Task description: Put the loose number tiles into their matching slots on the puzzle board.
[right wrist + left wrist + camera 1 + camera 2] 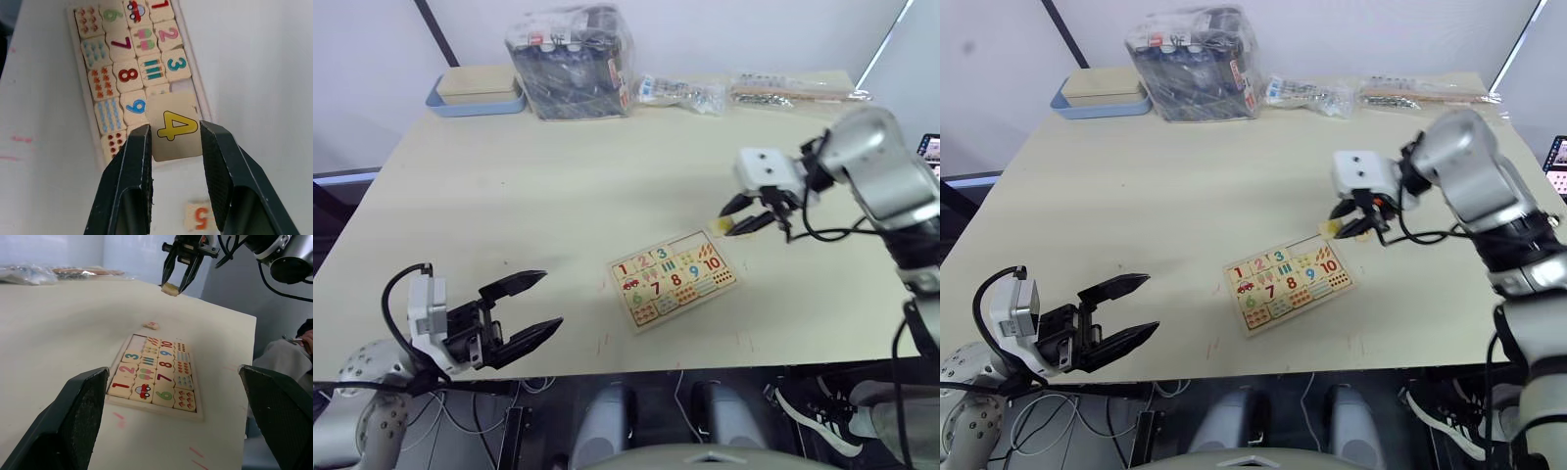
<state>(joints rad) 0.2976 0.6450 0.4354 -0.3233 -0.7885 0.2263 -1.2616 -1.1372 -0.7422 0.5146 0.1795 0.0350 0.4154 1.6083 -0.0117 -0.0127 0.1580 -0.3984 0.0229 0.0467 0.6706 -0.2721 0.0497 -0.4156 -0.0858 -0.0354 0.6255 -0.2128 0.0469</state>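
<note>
Right gripper (174, 142) pinches the 4 tile (174, 126) above the board (673, 278); left gripper (532, 305) hangs spread wide.

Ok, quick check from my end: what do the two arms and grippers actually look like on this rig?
Both arms are silver-grey metal with rounded joint housings. Each ends in a white boxy wrist block carrying two black, tapered fingers: the left gripper and the right gripper. Loose black cables loop from each wrist block back along the arm. The right block shows two small dark dots on top.
</note>
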